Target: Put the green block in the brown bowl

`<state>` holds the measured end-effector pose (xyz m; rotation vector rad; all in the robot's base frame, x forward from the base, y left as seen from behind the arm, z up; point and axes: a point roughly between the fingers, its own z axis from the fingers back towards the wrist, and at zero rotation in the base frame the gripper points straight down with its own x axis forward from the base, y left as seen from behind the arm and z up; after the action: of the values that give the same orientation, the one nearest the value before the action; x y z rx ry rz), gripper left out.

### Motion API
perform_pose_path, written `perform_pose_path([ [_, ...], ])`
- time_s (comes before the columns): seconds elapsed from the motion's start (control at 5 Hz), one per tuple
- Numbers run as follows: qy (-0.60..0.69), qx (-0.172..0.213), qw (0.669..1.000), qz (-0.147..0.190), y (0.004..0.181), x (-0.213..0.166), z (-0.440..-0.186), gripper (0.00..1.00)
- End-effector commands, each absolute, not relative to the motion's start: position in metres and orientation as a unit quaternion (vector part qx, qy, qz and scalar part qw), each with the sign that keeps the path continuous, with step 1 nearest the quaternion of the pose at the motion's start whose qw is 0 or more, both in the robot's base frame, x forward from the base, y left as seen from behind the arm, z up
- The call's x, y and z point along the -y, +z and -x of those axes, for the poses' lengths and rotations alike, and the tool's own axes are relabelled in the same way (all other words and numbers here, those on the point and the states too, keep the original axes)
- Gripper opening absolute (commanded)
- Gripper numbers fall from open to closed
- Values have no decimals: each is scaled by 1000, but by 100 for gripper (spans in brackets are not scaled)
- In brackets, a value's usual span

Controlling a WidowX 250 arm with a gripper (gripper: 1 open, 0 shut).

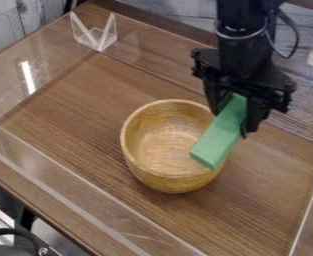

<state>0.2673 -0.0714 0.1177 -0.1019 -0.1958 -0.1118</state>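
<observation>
The green block (pixel 220 139) hangs tilted from my gripper (pixel 239 104), whose black fingers are shut on its upper end. Its lower end reaches over the right side of the brown bowl (pixel 152 160), just above the rim; whether it touches the rim I cannot tell. The bowl is a round, light wooden one standing on the wooden table, and its hollow holds nothing. My arm comes down from the top right of the view.
Clear acrylic walls (pixel 65 195) border the wooden table (pixel 79 100) on the left and front. A small clear stand (pixel 95 32) sits at the back left. A clear panel (pixel 306 225) runs along the right side.
</observation>
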Motion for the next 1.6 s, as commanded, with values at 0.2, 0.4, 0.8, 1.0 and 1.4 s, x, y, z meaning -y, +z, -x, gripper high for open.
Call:
perform_pose_path([
  [0.2,-54,116,990,59,124,67,-272,0],
  [0.4,-51,116,990,61,121,60,-273,0],
  [0.8,-45,116,990,65,116,47,-275,0],
  [1.0,-43,116,990,67,114,43,-276,0],
  [1.4,-40,117,990,71,110,36,-276,0],
])
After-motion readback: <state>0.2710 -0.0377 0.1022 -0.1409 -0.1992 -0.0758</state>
